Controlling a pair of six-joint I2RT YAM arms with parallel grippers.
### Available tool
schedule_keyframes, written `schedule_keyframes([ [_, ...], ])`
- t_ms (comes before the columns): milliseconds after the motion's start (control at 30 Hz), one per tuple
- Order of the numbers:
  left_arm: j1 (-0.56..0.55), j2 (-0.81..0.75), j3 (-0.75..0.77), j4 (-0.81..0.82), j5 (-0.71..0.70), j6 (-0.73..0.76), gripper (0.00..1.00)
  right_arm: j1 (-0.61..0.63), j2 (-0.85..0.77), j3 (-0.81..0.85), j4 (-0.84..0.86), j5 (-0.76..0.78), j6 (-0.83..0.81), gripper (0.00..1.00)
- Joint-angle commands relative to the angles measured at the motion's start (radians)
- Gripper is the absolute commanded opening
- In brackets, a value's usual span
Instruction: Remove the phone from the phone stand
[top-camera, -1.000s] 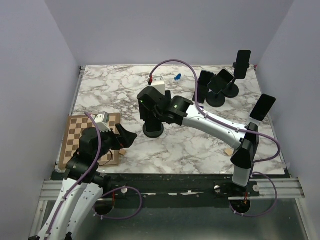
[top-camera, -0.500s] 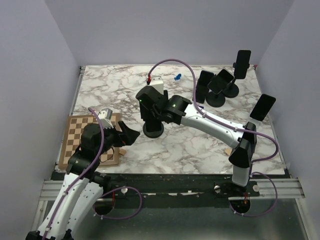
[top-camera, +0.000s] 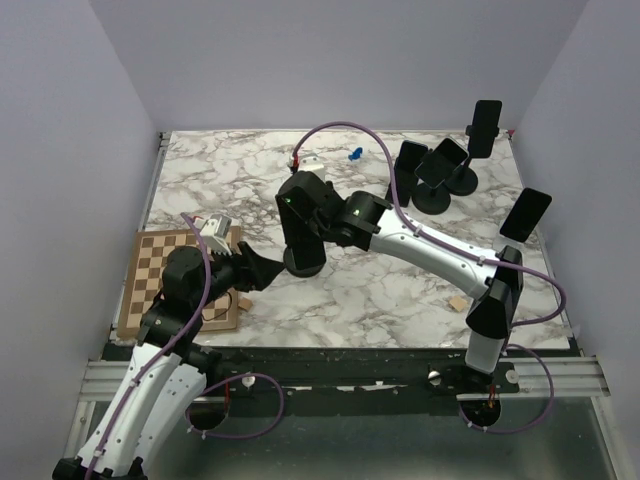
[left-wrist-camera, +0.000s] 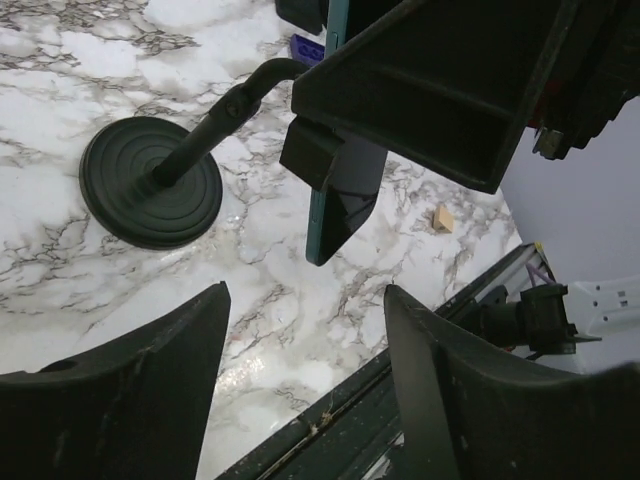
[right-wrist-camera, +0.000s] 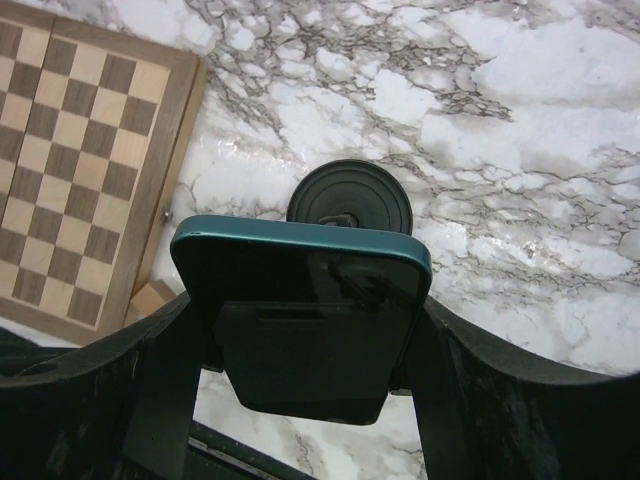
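A dark phone with a teal edge (right-wrist-camera: 300, 300) sits on a black stand with a round base (right-wrist-camera: 348, 195) at the middle of the marble table. My right gripper (right-wrist-camera: 300, 350) comes down from above, with one finger on each side of the phone, shut on it. In the top view the right gripper (top-camera: 303, 235) hides the phone above the stand base (top-camera: 304, 262). The left wrist view shows the phone (left-wrist-camera: 340, 205) edge-on, still against the stand's cradle and bent arm (left-wrist-camera: 205, 135). My left gripper (top-camera: 262, 268) is open and empty, well above the table, just left of the base (left-wrist-camera: 150, 185).
A chessboard (top-camera: 160, 270) lies under the left arm. Three more stands with phones (top-camera: 440, 165) (top-camera: 486, 125) (top-camera: 525, 213) are at the back right. A small blue object (top-camera: 354, 154) lies at the back. A wooden block (top-camera: 457, 302) lies near the front edge.
My left gripper has moved right off the chessboard toward the stand base. The right gripper has shifted slightly over the stand.
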Motion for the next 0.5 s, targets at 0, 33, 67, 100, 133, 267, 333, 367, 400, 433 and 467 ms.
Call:
schedule_keyframes([
  [0,0.004,-0.009,-0.034,0.113,0.111,-0.016,0.67,0.003,-0.076,-0.027,-0.011,-0.123,-0.021,0.01],
  [33,0.004,-0.01,-0.04,0.13,0.127,-0.019,0.65,0.003,-0.085,-0.03,-0.017,-0.133,-0.016,0.01],
  [67,0.004,-0.013,-0.049,0.148,0.141,-0.022,0.63,0.004,-0.091,-0.033,-0.023,-0.144,-0.011,0.01],
  [100,0.004,-0.017,-0.057,0.175,0.161,-0.029,0.62,0.003,-0.094,-0.037,-0.029,-0.156,-0.006,0.01],
  [133,0.003,-0.019,-0.071,0.203,0.176,-0.039,0.61,0.004,-0.094,-0.037,-0.038,-0.167,0.002,0.01],
  [267,0.004,-0.006,-0.095,0.279,0.201,-0.065,0.61,0.009,-0.094,-0.05,-0.03,-0.204,0.028,0.01],
  [333,0.004,0.008,-0.094,0.281,0.196,-0.058,0.59,0.013,-0.096,-0.06,-0.011,-0.218,0.035,0.01],
  [367,0.004,0.011,-0.093,0.274,0.185,-0.051,0.58,0.014,-0.096,-0.062,-0.005,-0.229,0.037,0.01],
  [400,0.004,0.013,-0.092,0.268,0.176,-0.046,0.57,0.017,-0.098,-0.068,0.003,-0.237,0.038,0.01],
  [433,0.003,0.013,-0.092,0.268,0.168,-0.041,0.57,0.019,-0.105,-0.073,0.013,-0.247,0.038,0.01],
  [467,0.004,0.015,-0.094,0.274,0.164,-0.038,0.56,0.021,-0.108,-0.08,0.024,-0.251,0.036,0.01],
])
